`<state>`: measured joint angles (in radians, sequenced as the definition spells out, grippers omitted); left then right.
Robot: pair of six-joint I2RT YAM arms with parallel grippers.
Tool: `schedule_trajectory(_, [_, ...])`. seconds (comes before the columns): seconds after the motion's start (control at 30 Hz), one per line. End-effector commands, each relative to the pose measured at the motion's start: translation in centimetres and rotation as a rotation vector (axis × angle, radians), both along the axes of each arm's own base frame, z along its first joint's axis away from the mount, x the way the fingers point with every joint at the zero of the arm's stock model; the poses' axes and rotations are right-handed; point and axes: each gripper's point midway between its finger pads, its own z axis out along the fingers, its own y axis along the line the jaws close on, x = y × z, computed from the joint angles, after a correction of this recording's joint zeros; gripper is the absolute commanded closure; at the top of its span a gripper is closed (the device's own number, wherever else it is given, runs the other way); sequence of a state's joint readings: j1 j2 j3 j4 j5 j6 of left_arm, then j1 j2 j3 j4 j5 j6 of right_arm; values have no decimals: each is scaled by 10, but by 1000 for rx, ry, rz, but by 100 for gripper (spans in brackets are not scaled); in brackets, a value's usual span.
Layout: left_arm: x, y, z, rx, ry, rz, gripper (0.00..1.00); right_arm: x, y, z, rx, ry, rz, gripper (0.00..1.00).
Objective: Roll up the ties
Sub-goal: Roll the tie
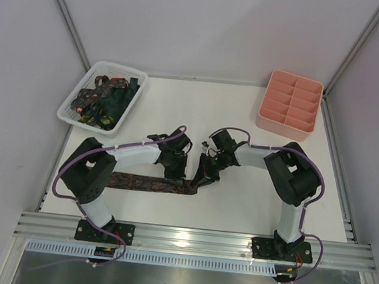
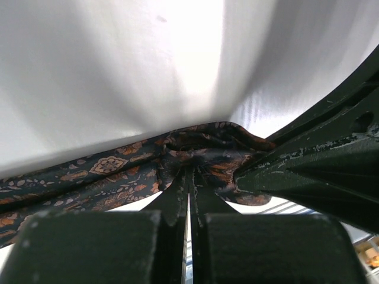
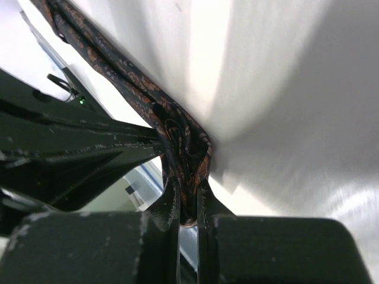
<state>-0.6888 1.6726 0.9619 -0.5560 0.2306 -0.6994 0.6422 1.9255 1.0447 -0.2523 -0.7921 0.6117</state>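
My left claw [image 2: 190, 173] and right claw [image 3: 188, 198] both pinch the long brown patterned fabric necktie [image 1: 142, 183], nearer me than the white lattice plastic basket [image 1: 69, 106].

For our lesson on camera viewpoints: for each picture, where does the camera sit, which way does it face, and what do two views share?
Top external: above and behind, looking down on both arms, brown tie, basket, tray.
Left wrist: at the wrist, facing along the left gripper, shut on the tie.
Right wrist: likewise, along the right gripper, shut on the tie.
Shared: both wrist views show the tie's end.
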Motion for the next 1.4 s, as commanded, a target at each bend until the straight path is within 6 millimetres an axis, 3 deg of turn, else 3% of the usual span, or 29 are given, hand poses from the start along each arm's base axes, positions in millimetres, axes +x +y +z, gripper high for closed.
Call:
schedule_trajectory(0.0, [-9,-15,-1,25,5,-64,99,-7,-6,31,-15,39,-12,100])
schedule_trajectory(0.2, [-19,-53,3,-16,11,-122,100,-21,-34,37,-121,52,-54,100])
schedule_trajectory(0.3, [-19,-61,7,-13,-5,-127,99,-24,-46,34,-111,50,-65,100])
schedule_trajectory(0.47, [-10,-56,25,-5,-68,-99,99,-24,-51,22,-79,29,-58,100])
schedule_trajectory(0.63, [-15,-40,38,21,-91,-90,99,-25,-51,10,-60,20,-40,100])
schedule_trajectory(0.9, [-34,-18,12,56,-22,-60,99,-25,-51,12,-22,-5,-21,100])
schedule_trajectory(1.17, [-34,-3,-15,110,31,-41,99,-33,-53,15,5,6,9,100])
schedule_trajectory(1.37, [-28,0,-20,111,40,-27,99,-45,-55,17,-3,46,67,100])
